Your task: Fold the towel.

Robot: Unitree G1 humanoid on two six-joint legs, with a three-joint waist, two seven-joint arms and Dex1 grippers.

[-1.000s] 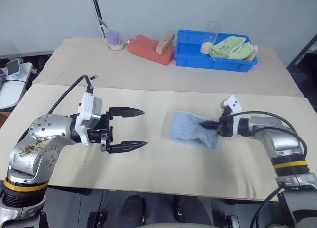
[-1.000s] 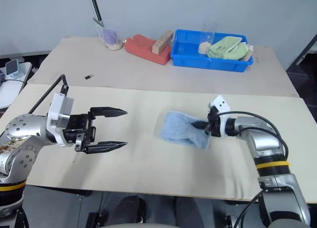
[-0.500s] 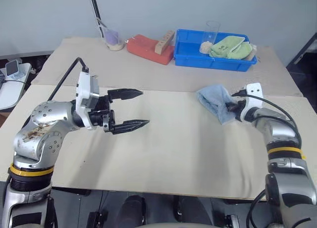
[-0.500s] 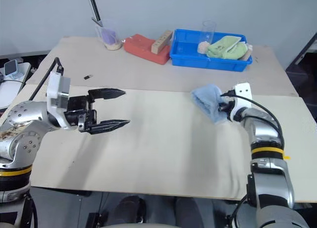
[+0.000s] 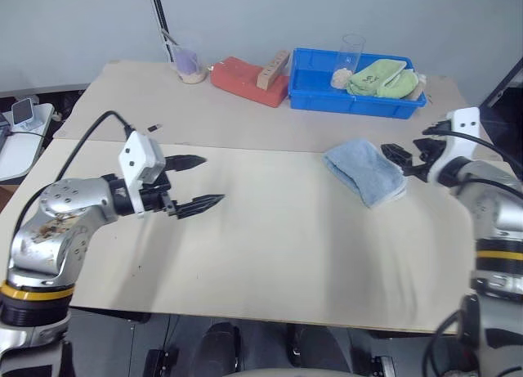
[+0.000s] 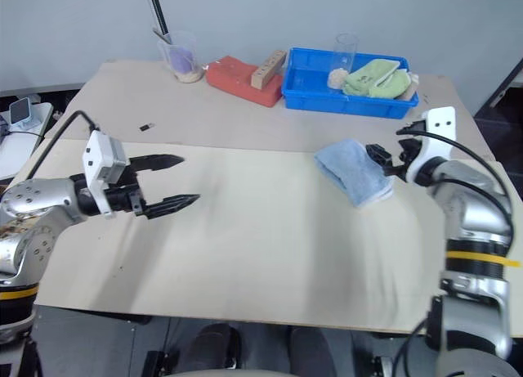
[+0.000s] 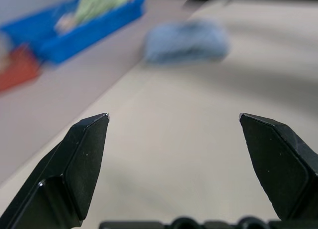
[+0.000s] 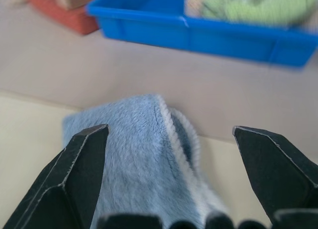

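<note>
Blue terry: you see one folded towel (image 5: 364,170) on the desk (image 5: 270,246); two hands, left (image 5: 198,183) and right (image 5: 402,159), both spread wide, holding nothing.

Scene evenly lit by soft, diffuse light; no glare noted. Faint soft shadows cast on pale beige wooden bench (image 5: 270,230). Head views mostly sharp. Left wrist view: background heavily blurred, light blue folded terry towel (image 7: 186,40) smeared, out of focus. Right wrist view: blue plastic tray (image 8: 198,33) softened.
</note>
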